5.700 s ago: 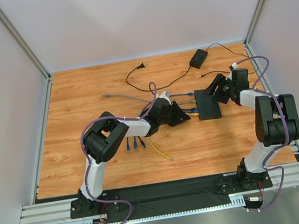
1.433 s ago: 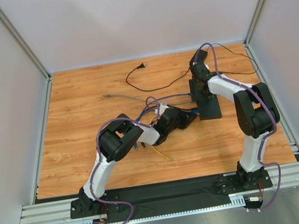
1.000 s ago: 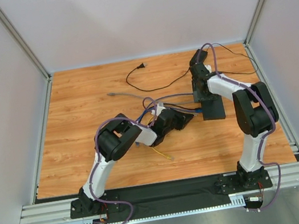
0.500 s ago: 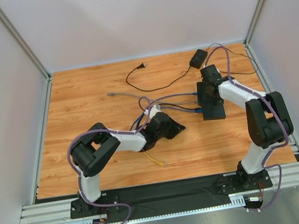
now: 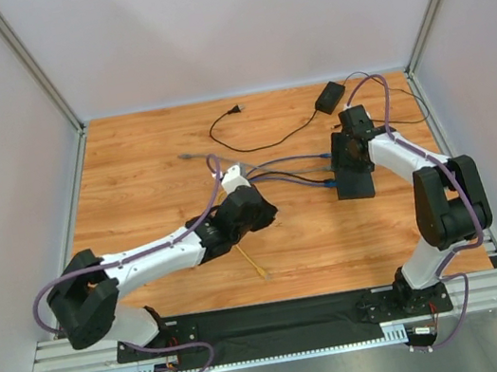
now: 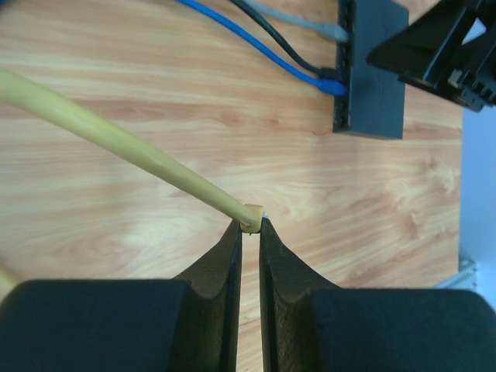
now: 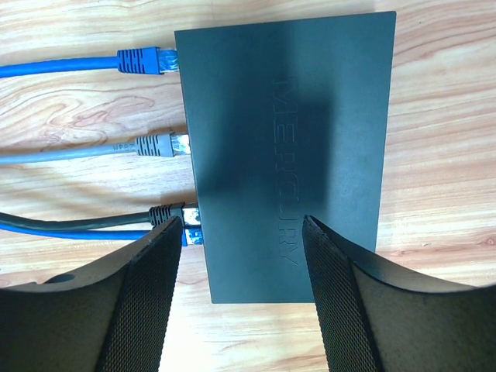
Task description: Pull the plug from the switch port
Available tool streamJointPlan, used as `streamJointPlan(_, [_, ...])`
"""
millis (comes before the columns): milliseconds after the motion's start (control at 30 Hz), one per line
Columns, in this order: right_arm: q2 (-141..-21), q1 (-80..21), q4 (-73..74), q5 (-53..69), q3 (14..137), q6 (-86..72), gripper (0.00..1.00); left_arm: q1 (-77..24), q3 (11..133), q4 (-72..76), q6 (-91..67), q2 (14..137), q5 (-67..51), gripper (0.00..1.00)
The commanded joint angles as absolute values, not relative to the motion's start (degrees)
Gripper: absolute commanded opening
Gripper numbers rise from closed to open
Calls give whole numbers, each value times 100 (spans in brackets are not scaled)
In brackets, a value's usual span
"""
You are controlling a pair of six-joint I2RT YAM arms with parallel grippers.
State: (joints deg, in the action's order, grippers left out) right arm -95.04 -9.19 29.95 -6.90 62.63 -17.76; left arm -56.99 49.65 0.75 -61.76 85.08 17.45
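Switch [image 5: 354, 172] lying right of centre on table [image 5: 130, 168], port row facing left. Yellow plug [image 6: 249, 215] seated there a second ago, now drawn out and carried well clear, left and nearer. Plug pinched in closed tips of left gripper [image 6: 249, 231]. Blue cable [image 7: 139, 60], grey cable [image 7: 155, 145] and black cable [image 7: 167, 213] seen seated. Right gripper [image 7: 240, 225] spread over switch, nothing clasped. Pull judged done.

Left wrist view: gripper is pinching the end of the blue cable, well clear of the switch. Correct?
Wrong colour. The left gripper is pinching the end of the yellow cable, well clear of the switch. The left wrist view shows it. The blue cable is plugged into the switch.
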Motion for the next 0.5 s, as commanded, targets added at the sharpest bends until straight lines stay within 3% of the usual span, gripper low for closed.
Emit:
streamJointPlan(0, [-9264,-896,2821,-624,6231,-1846,65,-5573,4984,-974,-5424,7736,2724,8])
streamJointPlan(467, [-9237,-888,2821,-545,6223,-1846,65,-4325,4306,-2882,-4940,5002,3603,6])
